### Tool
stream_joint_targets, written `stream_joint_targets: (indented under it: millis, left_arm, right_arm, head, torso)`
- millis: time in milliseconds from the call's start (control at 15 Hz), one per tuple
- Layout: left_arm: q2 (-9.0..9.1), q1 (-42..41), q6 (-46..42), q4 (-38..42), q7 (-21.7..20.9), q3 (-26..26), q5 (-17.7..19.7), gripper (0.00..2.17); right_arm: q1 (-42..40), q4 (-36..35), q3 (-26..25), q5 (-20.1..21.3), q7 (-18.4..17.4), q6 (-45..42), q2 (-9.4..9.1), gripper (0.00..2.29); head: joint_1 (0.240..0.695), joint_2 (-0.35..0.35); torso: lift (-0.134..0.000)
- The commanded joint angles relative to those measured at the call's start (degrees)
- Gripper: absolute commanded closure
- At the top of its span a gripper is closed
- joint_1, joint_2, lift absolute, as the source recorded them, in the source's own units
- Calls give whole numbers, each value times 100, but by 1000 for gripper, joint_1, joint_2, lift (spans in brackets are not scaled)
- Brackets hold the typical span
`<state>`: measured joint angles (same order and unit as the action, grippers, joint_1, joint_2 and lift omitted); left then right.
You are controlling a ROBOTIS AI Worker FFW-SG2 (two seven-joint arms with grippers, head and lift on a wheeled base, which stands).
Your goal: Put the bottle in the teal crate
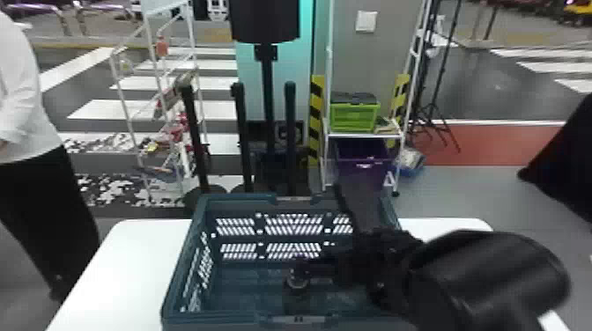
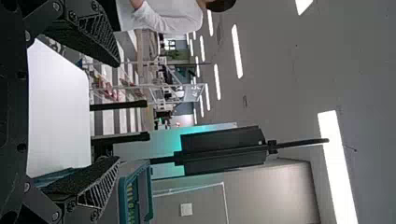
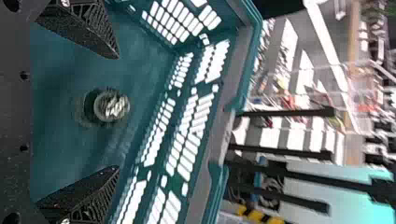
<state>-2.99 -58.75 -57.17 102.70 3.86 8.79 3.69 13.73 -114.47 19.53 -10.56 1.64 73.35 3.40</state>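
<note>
Bottle (image 1: 296, 281) standing in teal crate (image 1: 178, 259)

Left to right: one left tool (image 2: 119, 112), spread open, empty; one desk (image 1: 127, 255) carrying one crate; one bottle inside; one right tool (image 3: 117, 112), released, the bottle seen between its parted fingers. Sideways drift while lifting out could make a finger topple the bottle.

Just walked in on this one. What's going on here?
The robot's right tool, fingers open, is at the teal crate on the white table. The bottle is inside the crate, seemingly upright, with the spread fingers to either side, not gripping it. The left tool is open and empty.
</note>
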Motion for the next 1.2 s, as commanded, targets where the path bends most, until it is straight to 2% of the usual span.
stream_joint_targets:
  millis: [0,133,333,533,600,733,1000,1133]
  left_arm:
    - [0,-14,0,5,9,0,-17,191]
    - [0,-31,0,22,9,0,-35,191]
    - [18,-93,-35,40,0,0,-53,191]
    - [35,-146,-123,48,9,0,-53,191]
    - [53,-172,-176,57,9,0,-53,191]
    - [62,-198,-229,66,18,-27,-79,191]
    - [158,-251,-316,110,27,-53,-158,191]
    - [193,-278,-352,136,35,-62,-193,191]
  right_arm:
    - [-653,-630,-265,-51,3,-835,310,39]
    - [-1171,-955,-335,-25,3,-1907,539,39]
    - [-2033,-1438,-529,46,3,-2786,758,39]
    - [-3193,-1640,-705,256,3,-4755,916,39]
    - [-3623,-1623,-819,388,3,-5634,899,39]
    - [-4318,-1614,-1021,388,3,-6794,881,39]
    - [-5302,-1429,-1302,503,-76,-7971,793,39]
    - [-5557,-1315,-1381,494,-85,-8253,767,39]
  head:
    - [499,0]
    - [499,0]
    - [499,0]
    - [499,0]
    - [499,0]
    - [499,0]
    - [499,0]
    - [499,0]
  torso:
    - [0]
    - [0]
    - [0]
    - [0]
    - [0]
    - [0]
    - [0]
    - [0]
